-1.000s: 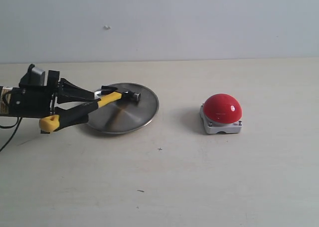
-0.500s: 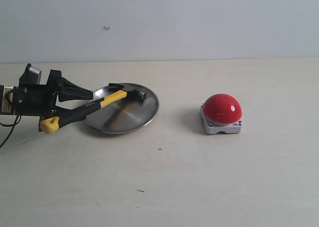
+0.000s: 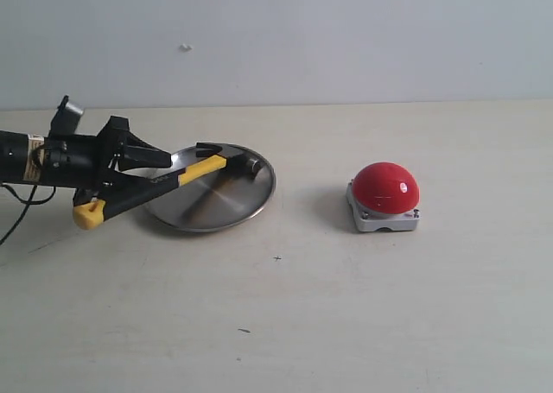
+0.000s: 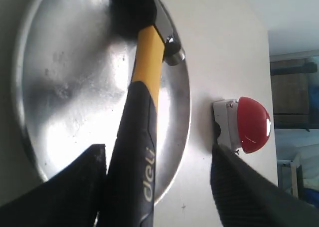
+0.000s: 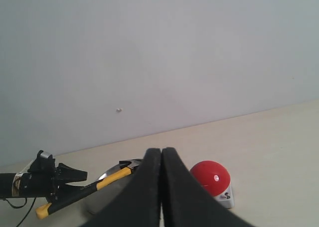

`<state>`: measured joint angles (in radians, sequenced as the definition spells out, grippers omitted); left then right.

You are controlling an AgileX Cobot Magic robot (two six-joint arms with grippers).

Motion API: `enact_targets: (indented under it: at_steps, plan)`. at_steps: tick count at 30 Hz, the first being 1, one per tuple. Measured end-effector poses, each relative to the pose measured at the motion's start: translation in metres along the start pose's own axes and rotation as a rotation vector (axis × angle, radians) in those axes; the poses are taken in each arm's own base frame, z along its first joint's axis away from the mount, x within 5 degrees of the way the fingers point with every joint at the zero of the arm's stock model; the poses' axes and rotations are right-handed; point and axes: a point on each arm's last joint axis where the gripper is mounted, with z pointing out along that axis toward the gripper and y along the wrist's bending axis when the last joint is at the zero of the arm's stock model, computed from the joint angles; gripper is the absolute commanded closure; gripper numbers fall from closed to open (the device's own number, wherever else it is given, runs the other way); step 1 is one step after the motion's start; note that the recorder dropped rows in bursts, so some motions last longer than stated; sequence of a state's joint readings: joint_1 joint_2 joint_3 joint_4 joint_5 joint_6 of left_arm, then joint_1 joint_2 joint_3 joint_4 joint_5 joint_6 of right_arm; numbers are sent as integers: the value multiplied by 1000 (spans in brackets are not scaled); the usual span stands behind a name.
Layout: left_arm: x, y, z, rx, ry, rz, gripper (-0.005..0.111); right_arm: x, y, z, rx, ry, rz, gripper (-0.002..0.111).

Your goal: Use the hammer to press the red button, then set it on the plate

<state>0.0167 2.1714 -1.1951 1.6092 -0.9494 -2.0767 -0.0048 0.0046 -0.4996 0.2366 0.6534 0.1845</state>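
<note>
Since half a second ago, the hammer head has shifted further across the plate toward the right edge of the tabletop, and the left gripper has tilted lower over the handle.

1. Hammer, appearance. We see a dark metal head with a claw on one side and a shiny round striking face on the other. A yellow neck runs from the head into a black rubber grip. The grip bears white lettering, legible in the left wrist view as "deli". A yellow loop closes the handle end.

2. Hammer, position. The head sits over the far part of the plate. The handle crosses the plate rim and runs off toward the left edge of the tabletop, with the yellow loop outside the plate. We cannot tell whether that end touches the table.

3. Left gripper. Its jaws stand wide apart around the black grip. The handle lies beside one finger; the other finger is well clear of it.

4. Right gripper. Its two fingers are pressed flat together with nothing between them, raised well above the tabletop.

5. Plate. Round, shallow and brushed silver, it lies left of centre, nearer the far edge.

6. Red button. The glossy dome on its light-grey base sits right of centre, well apart from the plate.
</note>
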Motion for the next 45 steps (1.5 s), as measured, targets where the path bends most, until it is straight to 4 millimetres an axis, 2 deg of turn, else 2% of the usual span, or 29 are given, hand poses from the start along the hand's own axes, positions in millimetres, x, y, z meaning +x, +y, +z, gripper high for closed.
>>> enact_targets:
  at_steps: [8, 17, 18, 19, 20, 21, 22, 23, 25, 27, 29, 31, 33, 36, 38, 40, 45]
  plan:
    - [-9, -8, 2, -23, 2, 102, 45, 0, 0, 0, 0, 0, 0, 108]
    - [-17, -10, -3, -87, -44, 233, 48, 0, 0, 0, 0, 0, 0, 108]
    - [-20, -17, -6, -72, -64, 276, 52, 0, 0, 0, 0, 0, 0, 108]
    - [-21, -23, -9, -51, -73, 299, 68, 0, 0, 0, 0, 0, 0, 108]
    - [-22, -40, -15, 7, -84, 372, 76, 0, 0, 0, 0, 0, 0, 108]
    - [-22, -47, -18, 34, -84, 405, 101, 0, 0, 0, 0, 0, 0, 108]
    - [-21, -67, -27, 108, -89, 484, 106, 0, 0, 0, 0, 0, 0, 108]
    - [-19, -75, -31, 135, -87, 528, 107, 0, 0, 0, 0, 0, 0, 108]
    - [-6, -107, -52, 222, -102, 653, 107, 0, 0, 0, 0, 0, 0, 108]
    - [10, -126, -70, 229, -154, 697, 107, 0, 0, 0, 0, 0, 0, 108]
    - [25, -145, -93, 156, -265, 707, 107, 0, 0, 0, 0, 0, 0, 108]
    - [42, -153, -116, -4, -401, 670, 107, 0, 0, 0, 0, 0, 0, 108]
    - [68, -154, -139, -180, -529, 648, 107, 0, 0, 0, 0, 0, 2, 108]
    - [98, -158, -165, -269, -646, 666, 107, 0, 0, 0, 0, 0, 2, 108]
    - [120, -161, -177, -284, -696, 693, 107, 0, 0, 0, 0, 0, 2, 108]
    - [153, -164, -194, -289, -775, 738, 107, 0, 0, 0, 0, 0, 2, 108]
    - [210, -160, -224, -316, -960, 797, 107, 0, 0, 0, 0, 0, 2, 108]
